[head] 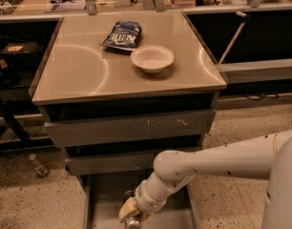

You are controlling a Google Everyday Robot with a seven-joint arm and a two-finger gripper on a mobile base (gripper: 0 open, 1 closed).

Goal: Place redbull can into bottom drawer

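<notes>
Where the lowest of three grey drawers stands pulled open at the bottom centre of the frame, the bottom drawer [104, 208] shows a flat grey floor and low side walls. A white arm [217, 161] reaches in from the right, and its gripper [130, 216] hangs over that floor at the lower edge. A shiny round end, apparently the redbull can [133, 222], sits right at the gripper's tip; whether the gripper is closed on it cannot be told. The two upper drawers [129, 127] are closed. On the cabinet top [79, 73], a white bowl [152, 57] sits just beside a dark blue crisp bag [121, 35].
</notes>
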